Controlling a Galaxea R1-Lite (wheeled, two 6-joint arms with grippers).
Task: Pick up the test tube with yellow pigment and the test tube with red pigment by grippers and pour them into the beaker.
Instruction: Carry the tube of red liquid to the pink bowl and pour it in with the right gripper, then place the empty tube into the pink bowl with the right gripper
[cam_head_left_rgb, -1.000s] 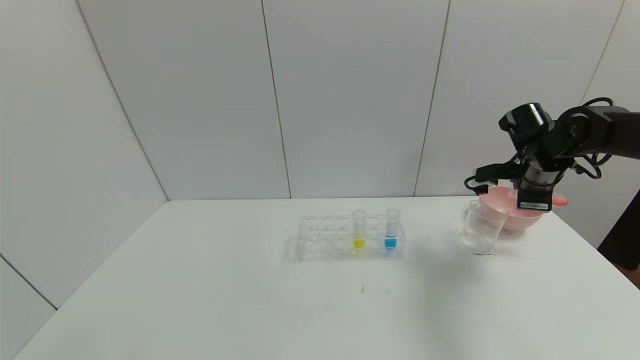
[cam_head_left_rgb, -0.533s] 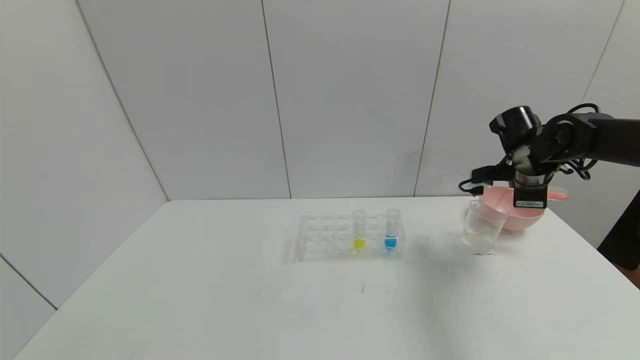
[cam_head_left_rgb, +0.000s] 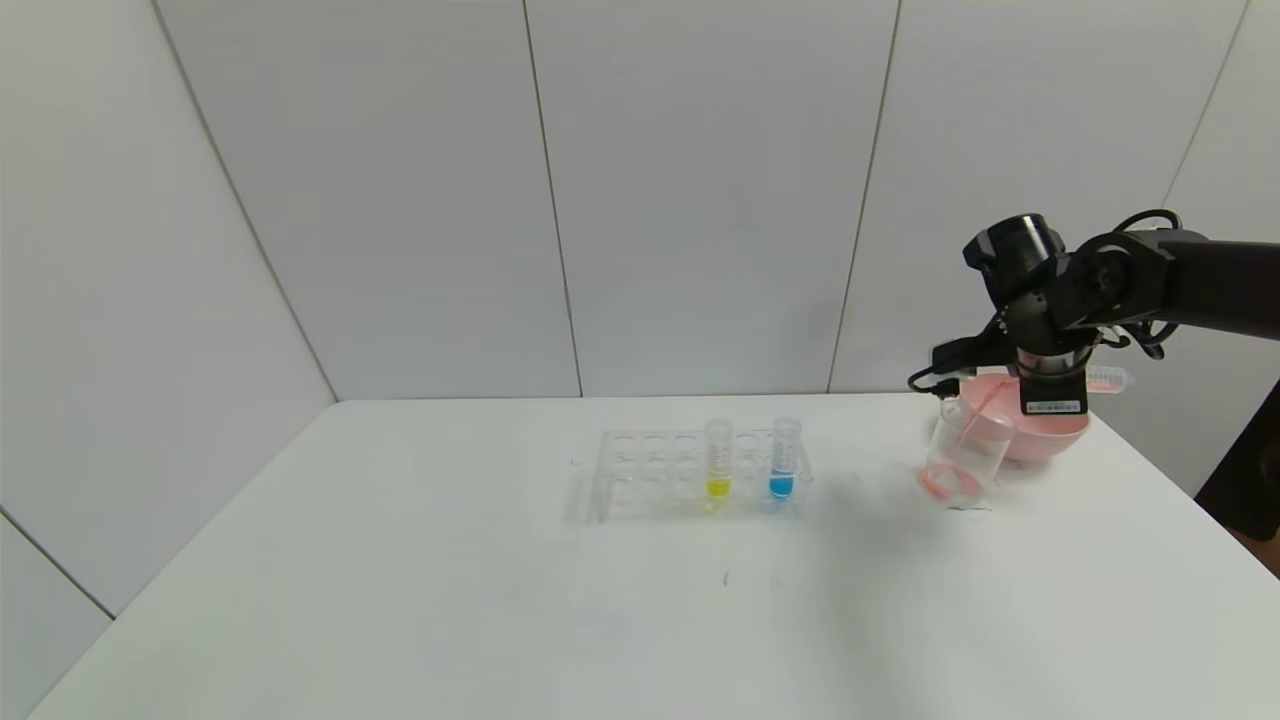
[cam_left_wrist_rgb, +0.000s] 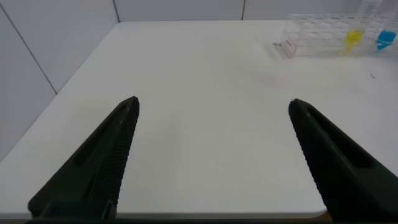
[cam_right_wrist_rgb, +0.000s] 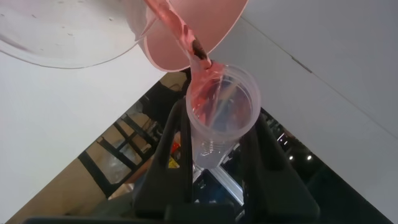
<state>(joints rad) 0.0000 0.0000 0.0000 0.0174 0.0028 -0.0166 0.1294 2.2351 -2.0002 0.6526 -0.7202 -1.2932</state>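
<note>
One red stream now falls from the test tube with red pigment (cam_head_left_rgb: 1100, 379), pinched by the right claw (cam_right_wrist_rgb: 214, 140), into the beaker (cam_head_left_rgb: 962, 455), dry a second ago; left claw (cam_left_wrist_rgb: 211, 155) spread, idle.

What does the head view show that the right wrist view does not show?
Only the head view shows the rack with the yellow tube and a blue tube, and red liquid pooled in the beaker. Only the right wrist view looks into the open mouth of the red tube clamped in the right pincer. Both show the red stream falling into the beaker, and the pink bowl.
</note>
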